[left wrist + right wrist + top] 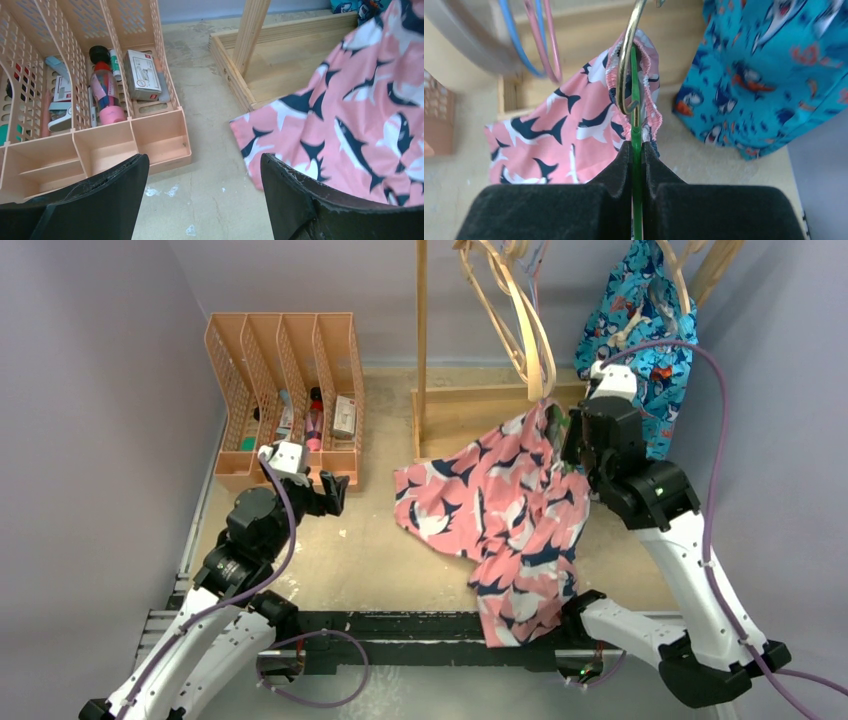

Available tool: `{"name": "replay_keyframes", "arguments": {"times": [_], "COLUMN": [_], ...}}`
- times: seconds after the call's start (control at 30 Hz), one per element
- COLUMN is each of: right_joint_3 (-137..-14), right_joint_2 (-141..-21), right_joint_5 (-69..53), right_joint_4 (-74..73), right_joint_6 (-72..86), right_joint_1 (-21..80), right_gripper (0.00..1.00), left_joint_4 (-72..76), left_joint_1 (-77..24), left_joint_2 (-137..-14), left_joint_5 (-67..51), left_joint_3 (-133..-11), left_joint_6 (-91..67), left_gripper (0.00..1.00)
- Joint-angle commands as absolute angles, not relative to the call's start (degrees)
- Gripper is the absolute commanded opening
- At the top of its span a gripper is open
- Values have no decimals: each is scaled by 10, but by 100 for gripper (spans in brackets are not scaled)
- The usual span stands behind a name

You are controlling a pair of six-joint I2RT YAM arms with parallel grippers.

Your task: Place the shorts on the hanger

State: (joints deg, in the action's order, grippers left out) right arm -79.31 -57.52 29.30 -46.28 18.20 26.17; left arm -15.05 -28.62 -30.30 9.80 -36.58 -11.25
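Note:
The pink shark-print shorts (510,515) hang from the green hanger and trail down over the table's front edge. In the right wrist view the shorts' gathered waistband (644,65) sits around the green hanger (636,120) just below its metal hook (626,60). My right gripper (637,147) is shut on the green hanger's thin bar. It shows in the top view (580,435) at the shorts' upper right corner. My left gripper (335,492) is open and empty, left of the shorts. In its own view (202,165) the shorts' edge (350,130) lies just right of it.
A peach mesh organizer (285,390) with bottles and boxes stands at the back left. A wooden rack post (421,340) and base (470,415) stand behind the shorts, with pale wooden hangers (520,320) and a bright blue garment (640,330) hanging above.

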Motion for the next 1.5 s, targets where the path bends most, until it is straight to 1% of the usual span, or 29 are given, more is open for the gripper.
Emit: {"name": "replay_keyframes", "arguments": {"times": [0.0, 0.1, 0.3, 0.53, 0.7, 0.87, 1.13, 1.3, 1.47], "right_joint_3": [-881, -919, -986, -1014, -1047, -1078, -1124, -1161, -1156], "right_joint_2": [-598, -612, -654, -684, -703, -726, -763, -790, -797], "right_joint_5": [360, 367, 361, 284, 292, 300, 202, 165, 135], "right_joint_4": [-364, -338, -329, -330, -313, -310, -303, -302, -301], "right_joint_6": [112, 72, 41, 37, 4, -36, -47, -45, -35], "right_joint_1": [253, 251, 248, 247, 244, 230, 182, 169, 163], "right_gripper": [0, 0, 0, 0, 0, 0, 0, 0, 0], "left_joint_4": [-121, -124, -125, -128, -123, -145, -148, -153, -153], "left_joint_1": [-285, -285, -285, -285, -285, -285, -285, -285, -285], "left_joint_2": [-306, -307, -298, -302, -299, -300, -280, -288, -288], "left_joint_5": [90, 90, 90, 78, 59, 47, 54, 54, 53], "left_joint_3": [-365, -367, -368, -376, -371, -374, -368, -372, -372], "left_joint_6": [-113, -115, -116, -133, -161, -137, -126, -125, -123], "left_gripper": [81, 81, 81, 81, 81, 81, 81, 81, 81]}}
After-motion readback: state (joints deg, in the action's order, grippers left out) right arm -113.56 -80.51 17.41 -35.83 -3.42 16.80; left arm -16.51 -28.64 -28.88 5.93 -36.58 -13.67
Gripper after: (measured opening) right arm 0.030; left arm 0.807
